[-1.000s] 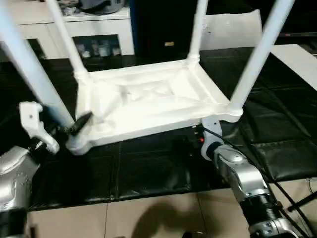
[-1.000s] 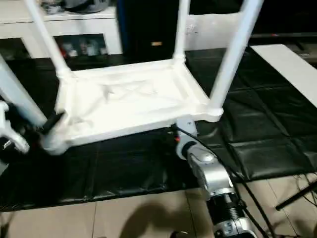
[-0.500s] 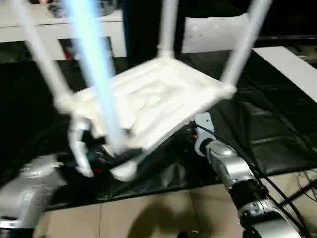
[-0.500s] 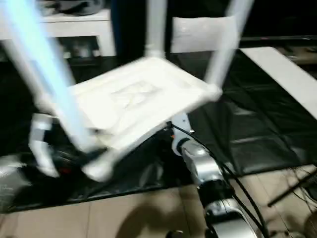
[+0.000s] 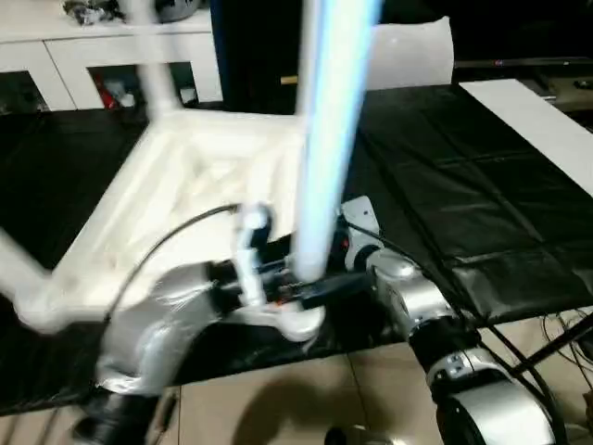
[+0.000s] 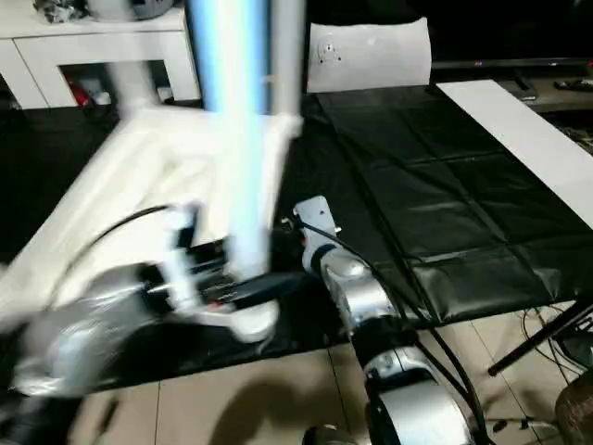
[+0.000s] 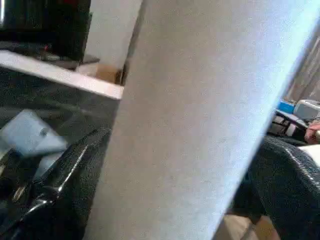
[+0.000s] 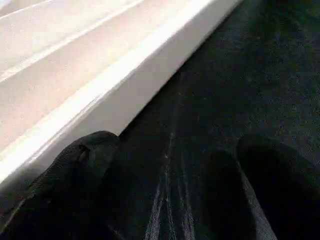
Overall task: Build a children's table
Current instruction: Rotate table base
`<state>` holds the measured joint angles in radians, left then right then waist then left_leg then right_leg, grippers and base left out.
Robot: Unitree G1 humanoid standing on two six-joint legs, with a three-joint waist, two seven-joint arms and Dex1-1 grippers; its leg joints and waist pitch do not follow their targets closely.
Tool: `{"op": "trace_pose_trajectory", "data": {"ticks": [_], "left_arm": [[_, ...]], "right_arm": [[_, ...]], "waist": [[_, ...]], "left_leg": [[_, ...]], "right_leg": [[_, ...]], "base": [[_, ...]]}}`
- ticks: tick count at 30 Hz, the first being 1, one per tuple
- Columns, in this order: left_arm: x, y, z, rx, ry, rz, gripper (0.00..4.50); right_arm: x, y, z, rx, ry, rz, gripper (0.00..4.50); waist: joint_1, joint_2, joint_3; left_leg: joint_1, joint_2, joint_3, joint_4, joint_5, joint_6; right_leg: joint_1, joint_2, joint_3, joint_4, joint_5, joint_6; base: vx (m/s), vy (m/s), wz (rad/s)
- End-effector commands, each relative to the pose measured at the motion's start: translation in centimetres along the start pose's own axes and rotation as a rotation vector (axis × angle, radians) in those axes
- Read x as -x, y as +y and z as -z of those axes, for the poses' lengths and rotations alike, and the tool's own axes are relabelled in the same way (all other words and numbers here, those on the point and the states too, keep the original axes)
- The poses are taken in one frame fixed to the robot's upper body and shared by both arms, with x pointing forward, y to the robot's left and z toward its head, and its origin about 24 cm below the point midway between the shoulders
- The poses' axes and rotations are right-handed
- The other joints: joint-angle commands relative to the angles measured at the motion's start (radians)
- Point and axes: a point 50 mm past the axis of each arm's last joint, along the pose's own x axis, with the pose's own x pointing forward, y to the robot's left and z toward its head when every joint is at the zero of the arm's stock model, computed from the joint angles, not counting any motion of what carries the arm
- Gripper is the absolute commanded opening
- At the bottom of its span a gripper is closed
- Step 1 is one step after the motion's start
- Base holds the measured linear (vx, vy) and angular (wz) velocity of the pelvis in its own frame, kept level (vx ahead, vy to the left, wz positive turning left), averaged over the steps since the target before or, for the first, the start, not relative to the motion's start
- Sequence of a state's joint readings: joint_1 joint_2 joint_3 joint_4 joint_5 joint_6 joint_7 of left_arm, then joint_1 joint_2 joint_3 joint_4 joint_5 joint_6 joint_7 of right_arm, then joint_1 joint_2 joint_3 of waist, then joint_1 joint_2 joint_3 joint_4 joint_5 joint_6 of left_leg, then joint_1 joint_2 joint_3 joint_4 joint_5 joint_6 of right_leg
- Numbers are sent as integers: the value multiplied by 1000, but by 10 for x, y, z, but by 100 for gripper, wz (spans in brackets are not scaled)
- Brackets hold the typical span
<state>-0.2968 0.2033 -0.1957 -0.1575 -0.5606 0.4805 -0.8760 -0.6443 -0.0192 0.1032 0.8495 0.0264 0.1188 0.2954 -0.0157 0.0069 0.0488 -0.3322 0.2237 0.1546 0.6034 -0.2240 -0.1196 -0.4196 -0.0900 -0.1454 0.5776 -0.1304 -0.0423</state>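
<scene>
The left gripper (image 5: pixel 310 278) is closed around a leg (image 5: pixel 329 139) of the table, low on the leg and just above the corner socket (image 5: pixel 301 323); in the left wrist view the white tube (image 7: pixel 200 120) stands between the two black fingers (image 7: pixel 70 165), which lie against both of its sides. The right gripper (image 8: pixel 165 200) holds nothing: its two fingers (image 8: pixel 70 170) are spread wide over the black mat (image 8: pixel 240 75), and one finger is close to the white edge of the top (image 8: pixel 100 95), but I cannot tell if it touches. The table is upside down, with the ribbed underside of the top (image 5: pixel 176 185) facing up, and it sits skewed on the mat (image 5: pixel 445 195), one side facing the robot. A second leg (image 5: pixel 153 56) rises at a far corner. Both silver forearms reach in from the front, the right one (image 5: pixel 417 306) beside the held corner. Behind the mat stand a flat white panel (image 5: pixel 408 51) and a white cabinet (image 5: pixel 83 56), and a long white strip (image 5: pixel 537 120) lies at the right side.
</scene>
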Motion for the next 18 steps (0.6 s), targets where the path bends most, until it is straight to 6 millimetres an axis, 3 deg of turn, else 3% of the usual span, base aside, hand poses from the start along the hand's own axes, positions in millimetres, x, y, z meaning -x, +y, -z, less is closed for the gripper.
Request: {"op": "trace_pose_trajectory", "data": {"ticks": [1,3,4,5,6,11,13,17,18], "left_arm": [[-14,17,-1,-109,19,-121,447],[-14,20,-1,-120,21,-142,447],[-10,35,-4,-170,28,-226,447],[-10,37,-5,-176,28,-234,447],[-8,40,-6,-182,26,-249,447],[7,43,-5,-207,78,-293,447],[18,36,1,-210,133,-263,447],[24,28,5,-178,165,-200,447],[26,24,7,-164,174,-173,420]], "right_arm": [[-8,15,-10,-1,-33,-27,450],[-8,13,-9,-4,-31,-14,450],[-5,1,-6,-28,-24,48,450],[-4,-2,-5,-33,-23,58,450],[-1,-8,-3,-47,-22,81,450],[15,-37,11,-110,-28,189,450],[28,-52,17,-137,-50,224,450],[37,-58,17,-112,-86,197,450],[40,-59,16,-105,-95,185,450]], "waist": [[9,13,-65],[10,10,-67],[8,11,-68],[9,10,-69],[9,9,-70],[29,11,-73],[29,15,-71],[30,13,-70],[31,15,-68]], "left_leg": [[-19,-8,15,-66,-167,48],[-23,-10,13,-65,-171,45],[-18,-13,13,-62,-177,47],[-20,-13,12,-62,-172,48],[-23,-11,11,-63,-161,49],[-17,-2,13,-65,-134,49],[-18,-4,13,-66,-150,51],[-19,-7,16,-64,-155,61],[-17,-8,15,-65,-166,59]], "right_leg": [[75,-40,50,-68,-365,-126],[81,-44,48,-68,-391,-107],[76,-42,45,-75,-421,-84],[78,-43,45,-75,-422,-79],[79,-44,45,-73,-415,-80],[76,-44,50,-55,-316,-126],[78,-44,49,-58,-333,-119],[75,-41,47,-64,-374,-103],[74,-41,45,-67,-400,-99]], "base": [[0,0,0],[0,0,0],[0,0,0],[0,0,0],[0,0,0],[0,0,0],[0,0,0],[0,0,0],[0,0,0]]}}
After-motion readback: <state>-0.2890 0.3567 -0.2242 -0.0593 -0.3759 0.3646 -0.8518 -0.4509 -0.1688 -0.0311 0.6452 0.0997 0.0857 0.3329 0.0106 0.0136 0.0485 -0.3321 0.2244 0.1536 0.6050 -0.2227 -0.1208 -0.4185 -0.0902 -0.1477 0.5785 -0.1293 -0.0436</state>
